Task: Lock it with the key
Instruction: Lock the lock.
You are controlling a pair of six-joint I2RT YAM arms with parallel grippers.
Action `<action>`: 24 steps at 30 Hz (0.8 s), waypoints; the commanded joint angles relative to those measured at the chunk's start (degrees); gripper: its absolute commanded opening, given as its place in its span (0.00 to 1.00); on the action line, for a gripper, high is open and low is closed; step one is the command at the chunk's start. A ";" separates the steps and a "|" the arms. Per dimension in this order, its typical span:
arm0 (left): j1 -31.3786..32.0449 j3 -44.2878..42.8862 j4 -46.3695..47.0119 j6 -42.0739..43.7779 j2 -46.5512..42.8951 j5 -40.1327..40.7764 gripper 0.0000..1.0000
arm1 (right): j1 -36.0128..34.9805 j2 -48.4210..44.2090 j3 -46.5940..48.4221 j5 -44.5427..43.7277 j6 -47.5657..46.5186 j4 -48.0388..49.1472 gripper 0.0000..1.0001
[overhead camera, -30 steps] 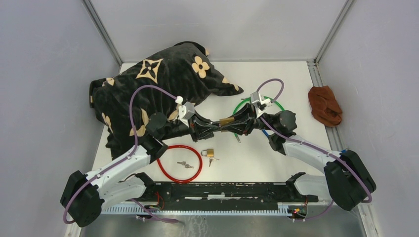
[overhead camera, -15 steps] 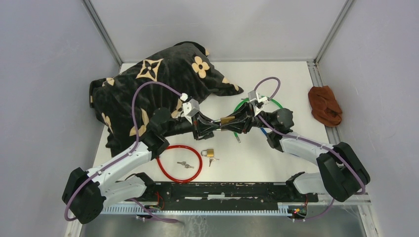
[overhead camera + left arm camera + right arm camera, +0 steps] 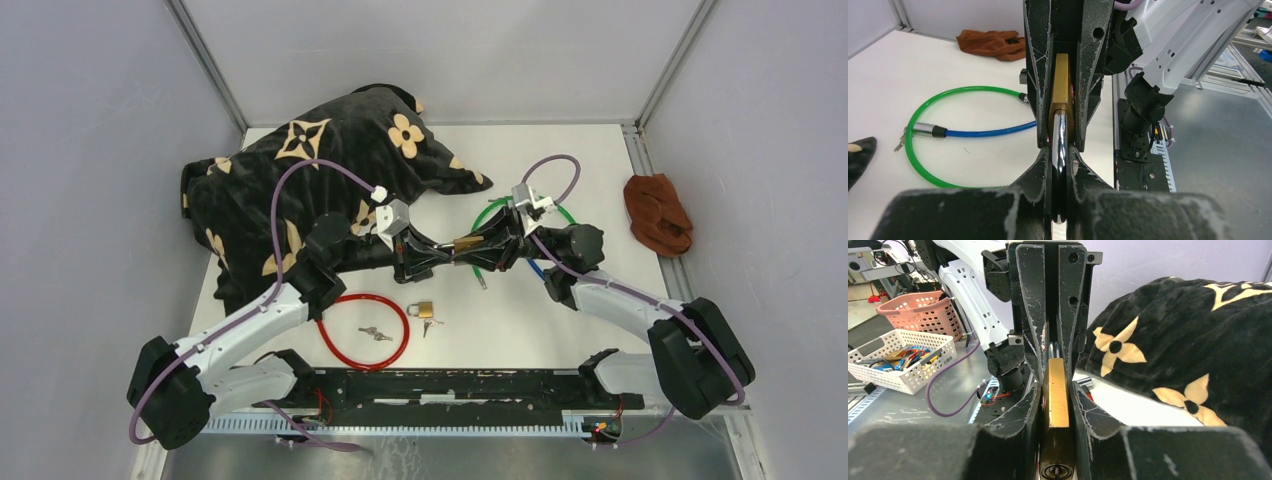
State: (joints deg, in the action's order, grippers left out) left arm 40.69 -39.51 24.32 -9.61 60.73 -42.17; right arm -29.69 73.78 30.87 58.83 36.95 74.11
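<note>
- Black cushion (image 3: 300, 190) fills upper left; left arm reaches over its edge, could snag fabric if it swings.
- Red cable loop (image 3: 364, 330) lower centre, green cable loop (image 3: 490, 215) under right arm.
- Left gripper (image 3: 437, 255) clenched on steel shackle (image 3: 1059, 135); right gripper (image 3: 480, 246) clamped on brass padlock (image 3: 462, 243) body, mid-frame, off table.
- Risk: opposing pull or twist slips shackle from thin pinch, lock drops.
- Keys (image 3: 376, 333) lie inside red loop, ungrasped. Both claws busy, so freeing one may let lock swing.
- Second padlock (image 3: 425, 309) nearby: wrong-key mixup possible.
</note>
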 commanded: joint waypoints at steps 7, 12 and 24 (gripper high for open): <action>2.16 -1.65 -0.33 5.25 -2.43 -2.26 0.05 | 1.05 -6.84 0.31 -8.21 -0.26 -0.64 0.00; 1.05 -2.64 -3.75 7.26 -4.08 -2.90 0.22 | 2.15 -8.54 0.42 -7.50 -2.65 -4.37 0.00; -7.80 -4.87 -11.20 1.96 -5.78 -2.55 0.55 | 2.31 -9.09 2.30 -4.81 -1.61 -4.33 0.00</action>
State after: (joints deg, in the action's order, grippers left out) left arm 37.28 -42.41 15.11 -4.80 56.14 -43.11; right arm -27.64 66.92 30.00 55.70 35.22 65.41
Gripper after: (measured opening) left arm 0.551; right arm 0.266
